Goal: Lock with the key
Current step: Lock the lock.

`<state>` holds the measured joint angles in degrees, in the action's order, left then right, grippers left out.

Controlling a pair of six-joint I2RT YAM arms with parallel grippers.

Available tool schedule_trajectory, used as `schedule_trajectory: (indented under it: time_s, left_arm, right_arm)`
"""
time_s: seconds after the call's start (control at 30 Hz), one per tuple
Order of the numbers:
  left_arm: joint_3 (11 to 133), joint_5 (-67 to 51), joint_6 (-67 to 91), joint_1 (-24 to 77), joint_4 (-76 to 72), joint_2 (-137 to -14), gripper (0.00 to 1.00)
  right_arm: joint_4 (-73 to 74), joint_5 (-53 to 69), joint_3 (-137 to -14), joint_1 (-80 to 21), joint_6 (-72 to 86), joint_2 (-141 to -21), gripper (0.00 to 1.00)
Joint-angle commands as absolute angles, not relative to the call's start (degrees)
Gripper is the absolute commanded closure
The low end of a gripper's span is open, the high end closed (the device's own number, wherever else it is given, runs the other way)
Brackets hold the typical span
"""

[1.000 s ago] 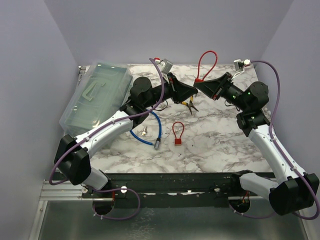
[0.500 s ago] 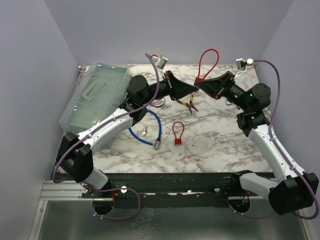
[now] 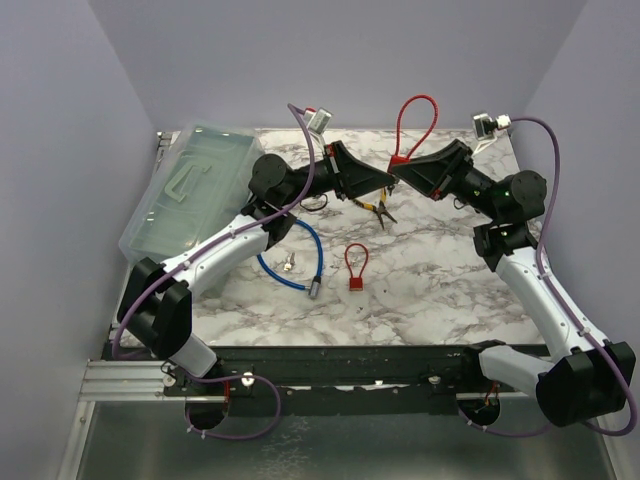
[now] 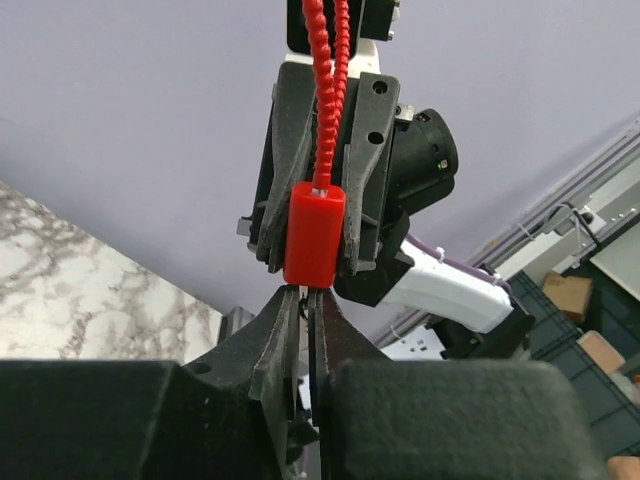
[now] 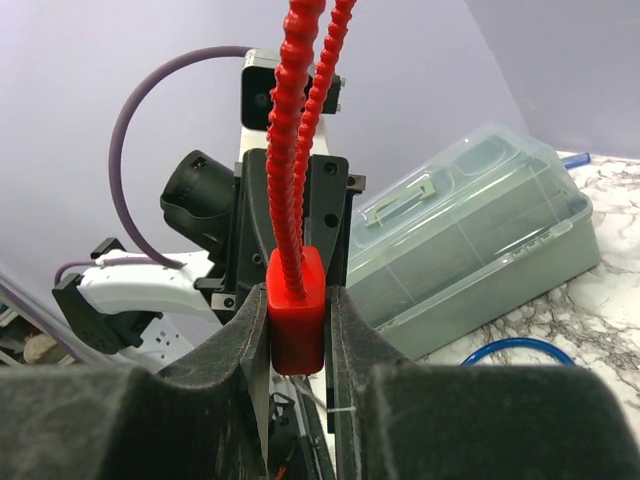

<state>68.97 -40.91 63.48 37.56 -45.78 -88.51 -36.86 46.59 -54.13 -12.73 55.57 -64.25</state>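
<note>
My right gripper [image 3: 402, 168] is shut on the body of a red cable padlock [image 3: 413, 122] and holds it in the air over the back of the table, loop pointing up. In the right wrist view the red body [image 5: 296, 318] is clamped between the fingers [image 5: 240, 335]. My left gripper [image 3: 388, 178] faces it, tips touching the lock's underside. In the left wrist view the red body [image 4: 313, 233] sits right at my left gripper's tips [image 4: 305, 295], which are shut on a thin key [image 4: 311, 335], mostly hidden between them.
On the marble table [image 3: 440, 270] lie a second small red padlock [image 3: 355, 270], a blue cable lock [image 3: 303, 255] with keys [image 3: 289, 263] beside it, and yellow-handled pliers [image 3: 379, 208]. A clear plastic box [image 3: 195, 185] stands at the back left.
Both grippers have risen slightly. The left gripper is still at the red lock's underside. The lock stays held by the right gripper.
</note>
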Motion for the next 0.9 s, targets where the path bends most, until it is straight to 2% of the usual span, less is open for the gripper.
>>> schedule_trajectory:
  time_s: [0.0,0.07,0.17,0.4,0.57,0.77,0.87]
  left_arm:
    - [68.25,-44.34,61.64,37.34,-46.93,-87.63,0.76]
    - [68.01,-44.78,59.51,37.18,-46.87,-87.01,0.63]
    - [67.34,-44.17,55.53,37.02,-44.96,-85.31,0.56]
    - [67.19,-48.82,50.96,32.37,-40.51,-82.92,0.53]
    - [74.07,-48.94,39.23,31.07,-25.6,-82.36,0.45]
    - [81.8,-50.83,41.31,31.64,-20.32,-87.29,0.37]
    - [82.89,-51.53,40.69,33.04,-20.35,-87.9,0.37]
  right_arm:
    - [-38.99,47.67,-54.5,-12.81,53.26,-63.93,1.0]
    - [-37.75,47.39,-54.21,-12.83,51.97,-63.67,1.0]
    - [-37.37,48.18,-53.94,-12.74,50.65,-63.64,1.0]
    - [-34.29,51.82,-53.71,-12.74,45.32,-62.43,1.0]
    - [-34.36,60.19,-53.13,-12.72,43.88,-63.87,1.0]
    - [-35.81,65.44,-52.11,-12.81,44.46,-65.75,1.0]
    - [-33.95,65.59,-52.2,-12.83,43.45,-66.04,1.0]
